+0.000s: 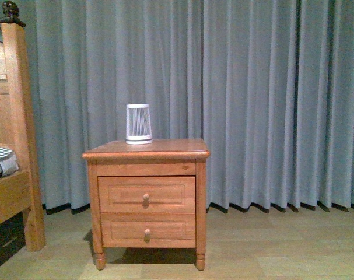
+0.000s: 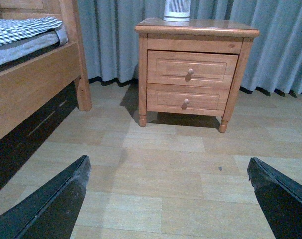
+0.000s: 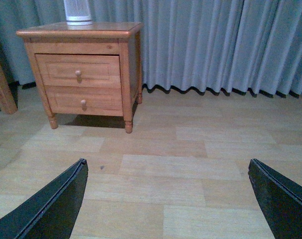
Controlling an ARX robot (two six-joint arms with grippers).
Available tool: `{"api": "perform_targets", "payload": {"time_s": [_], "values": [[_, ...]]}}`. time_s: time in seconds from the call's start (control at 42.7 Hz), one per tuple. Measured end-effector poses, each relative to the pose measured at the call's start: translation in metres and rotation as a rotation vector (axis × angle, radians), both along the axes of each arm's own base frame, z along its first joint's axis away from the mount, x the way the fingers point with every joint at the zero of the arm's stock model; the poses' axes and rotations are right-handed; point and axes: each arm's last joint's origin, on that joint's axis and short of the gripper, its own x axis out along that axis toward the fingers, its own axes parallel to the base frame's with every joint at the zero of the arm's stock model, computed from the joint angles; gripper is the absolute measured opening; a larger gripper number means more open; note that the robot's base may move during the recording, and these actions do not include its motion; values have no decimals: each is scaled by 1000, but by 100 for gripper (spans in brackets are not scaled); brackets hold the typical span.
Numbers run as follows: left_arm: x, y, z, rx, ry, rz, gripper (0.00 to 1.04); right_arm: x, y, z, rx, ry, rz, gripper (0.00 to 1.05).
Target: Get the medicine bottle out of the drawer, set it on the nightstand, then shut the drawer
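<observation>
The nightstand (image 1: 146, 150) stands against the curtain; it also shows in the left wrist view (image 2: 195, 27) and the right wrist view (image 3: 81, 31). Its upper drawer (image 1: 146, 194) is shut, with a small round knob (image 1: 146, 199); the drawer also shows in the left wrist view (image 2: 191, 68) and the right wrist view (image 3: 78, 70). The medicine bottle is hidden. My left gripper (image 2: 168, 172) is open and empty above the floor, well short of the nightstand. My right gripper (image 3: 168, 172) is open and empty, also far from it. Neither arm shows in the front view.
A white ribbed cone (image 1: 139, 123) stands on the nightstand top. The matching lower drawer (image 1: 147, 231) is shut. A wooden bed frame (image 1: 16, 134) with a checked cover (image 2: 21, 29) stands left of the nightstand. A grey curtain (image 1: 252, 99) hangs behind. The floor (image 2: 160, 159) is pale wood.
</observation>
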Motion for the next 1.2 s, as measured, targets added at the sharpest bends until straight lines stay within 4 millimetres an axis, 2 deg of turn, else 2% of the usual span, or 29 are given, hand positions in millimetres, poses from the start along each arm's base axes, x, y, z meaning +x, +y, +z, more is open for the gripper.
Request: {"api": "perform_targets", "payload": {"time_s": [1.196], "values": [[0,0,0,0,0,0,98,0,0,0,0,0,0,98]]}}
